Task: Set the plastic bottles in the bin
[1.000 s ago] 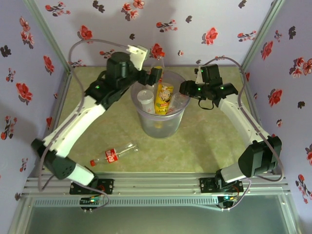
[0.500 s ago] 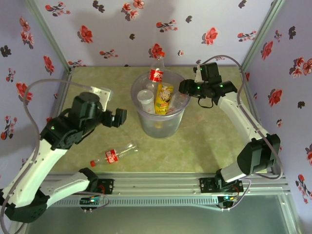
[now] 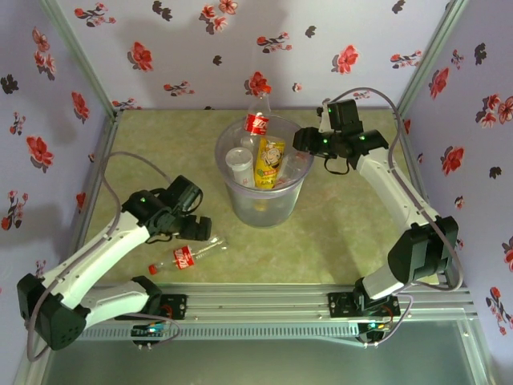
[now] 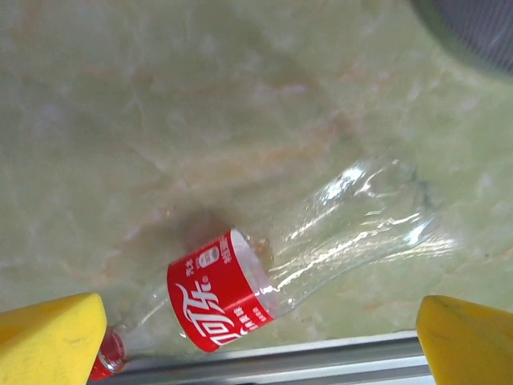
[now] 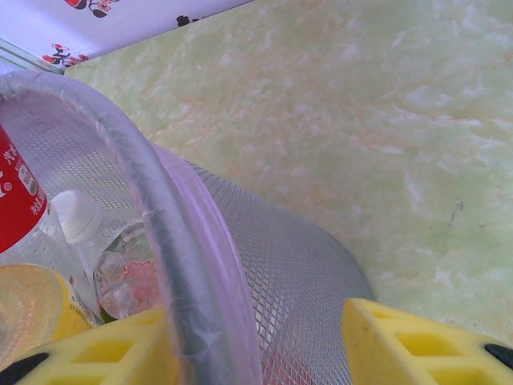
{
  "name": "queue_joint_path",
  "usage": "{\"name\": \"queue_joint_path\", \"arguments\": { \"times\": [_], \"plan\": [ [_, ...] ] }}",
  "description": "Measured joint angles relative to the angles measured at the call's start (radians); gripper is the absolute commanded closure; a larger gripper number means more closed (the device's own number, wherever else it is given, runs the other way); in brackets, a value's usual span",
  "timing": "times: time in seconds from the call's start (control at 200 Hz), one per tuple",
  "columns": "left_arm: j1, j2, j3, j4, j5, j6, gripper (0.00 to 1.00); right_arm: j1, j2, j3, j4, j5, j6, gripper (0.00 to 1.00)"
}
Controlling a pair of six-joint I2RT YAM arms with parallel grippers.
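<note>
Since a second ago the left arm has left the bin and come down to the near left of the bench, and the left pincer now hangs low just above the lying bottle. Its jaws are released and wide apart. The right pincer has stayed at the right side of the bin.

From above, the lying bottle is alone on the bench, near the front rail and well apart from the bin. Its long axis runs diagonally: the red cap points to the near left, the clear base to the far right, toward the bin. The left wrist camera adds the detail: the left pincer has one yellow fingertip at each lower corner, the bottle lies flat on its side under them, and its red label sits near the cap end.

Inside the bin, the top view shows a red-labelled bottle standing upright above the far rim, a yellow-labelled bottle and a white-capped bottle.

The right wrist camera shows that the right pincer straddles the bin rim, one finger inside and one outside. Whether it clenches the wall I cannot tell.
</note>
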Motion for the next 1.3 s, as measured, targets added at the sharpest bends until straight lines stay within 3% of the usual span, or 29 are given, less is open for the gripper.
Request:
{"name": "queue_joint_path", "arguments": {
  "times": [0.5,1.015,1.24,1.3],
  "plan": [
    [-0.128,0.043,-0.174,0.144,0.071,-0.045,0.0,0.0,0.01,0.012,0.0,0.0,0.0,0.45],
    [-0.138,0.204,-0.234,0.247,-0.018,-0.009,0.0,0.0,0.011,0.013,0.0,-0.001,0.0,0.46],
    [-0.09,0.218,-0.268,0.288,-0.074,-0.045,0.0,0.0,0.011,0.013,0.0,-0.001,0.0,0.46],
    [-0.069,0.218,-0.274,0.301,-0.088,-0.051,0.06,0.0,0.011,0.013,0.0,-0.001,0.001,0.46]
  ]
}}
